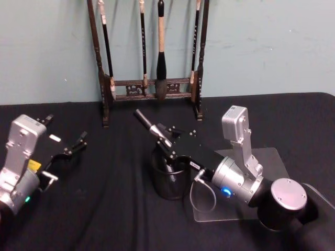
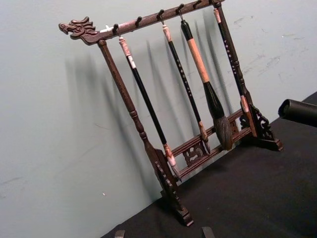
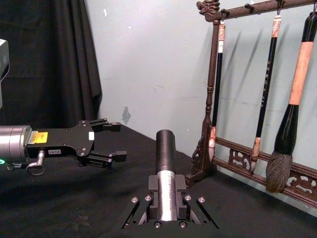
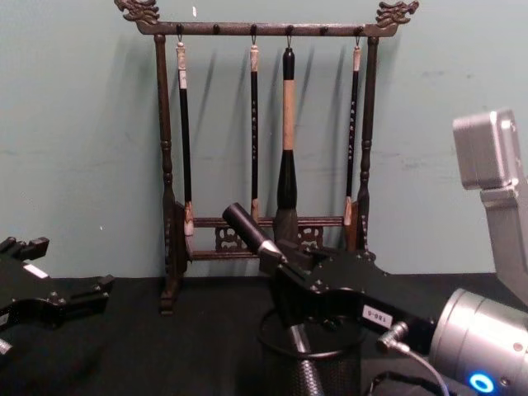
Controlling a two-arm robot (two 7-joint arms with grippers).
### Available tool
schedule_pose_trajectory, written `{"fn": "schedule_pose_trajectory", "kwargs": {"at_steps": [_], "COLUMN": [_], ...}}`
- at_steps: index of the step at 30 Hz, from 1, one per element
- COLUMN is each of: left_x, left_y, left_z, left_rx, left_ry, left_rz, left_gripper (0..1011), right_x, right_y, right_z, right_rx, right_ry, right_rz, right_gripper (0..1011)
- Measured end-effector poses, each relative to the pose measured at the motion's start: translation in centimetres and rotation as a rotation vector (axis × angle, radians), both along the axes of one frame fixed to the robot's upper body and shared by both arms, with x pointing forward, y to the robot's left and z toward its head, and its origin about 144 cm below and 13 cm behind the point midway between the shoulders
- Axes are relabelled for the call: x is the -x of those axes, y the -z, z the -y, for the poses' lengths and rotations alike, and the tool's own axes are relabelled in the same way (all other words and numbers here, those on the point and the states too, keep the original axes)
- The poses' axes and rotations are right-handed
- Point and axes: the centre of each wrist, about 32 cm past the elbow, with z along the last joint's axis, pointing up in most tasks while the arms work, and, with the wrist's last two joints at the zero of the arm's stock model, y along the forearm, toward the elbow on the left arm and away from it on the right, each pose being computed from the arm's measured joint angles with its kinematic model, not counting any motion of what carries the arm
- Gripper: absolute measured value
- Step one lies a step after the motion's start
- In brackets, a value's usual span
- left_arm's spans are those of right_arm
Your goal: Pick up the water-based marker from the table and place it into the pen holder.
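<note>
Firmly, right hand (image 1: 166,148) clamps marker (image 1: 152,129) over pen holder (image 1: 168,183).

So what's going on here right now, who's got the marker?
The right claw is shut on the marker and holds it tilted over the pen holder, lower end down inside the mesh cup, not yet let go. The left claw is open and idle above the table on the left, holding nothing. The brush rack stands behind at the wall.
</note>
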Motion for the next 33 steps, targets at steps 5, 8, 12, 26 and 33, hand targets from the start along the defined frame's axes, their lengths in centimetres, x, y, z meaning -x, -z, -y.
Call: {"fn": "schedule_pose_trajectory", "kwargs": {"at_steps": [5,8,12,26,33], "left_x": [0.0,0.0,0.0,0.0,0.0], "left_y": [0.0,0.0,0.0,0.0,0.0], "left_z": [0.0,0.0,0.0,0.0,0.0], "left_rx": [0.0,0.0,0.0,0.0,0.0], "left_ry": [0.0,0.0,0.0,0.0,0.0], "left_rz": [0.0,0.0,0.0,0.0,0.0], "left_gripper": [1009,1009,1009,1009,1009], "right_x": [-0.24,-0.39,-0.42,-0.42,-0.4], "right_y": [-0.07,-0.08,-0.08,-0.08,-0.08], "right_z": [-0.14,-0.21,-0.21,-0.17,-0.18], "right_rx": [0.0,0.003,0.006,0.006,0.005], "right_ry": [-0.002,-0.001,-0.001,0.0,0.001], "right_rz": [0.002,0.001,0.001,0.0,0.0], "right_gripper": [195,197,197,353,570]}}
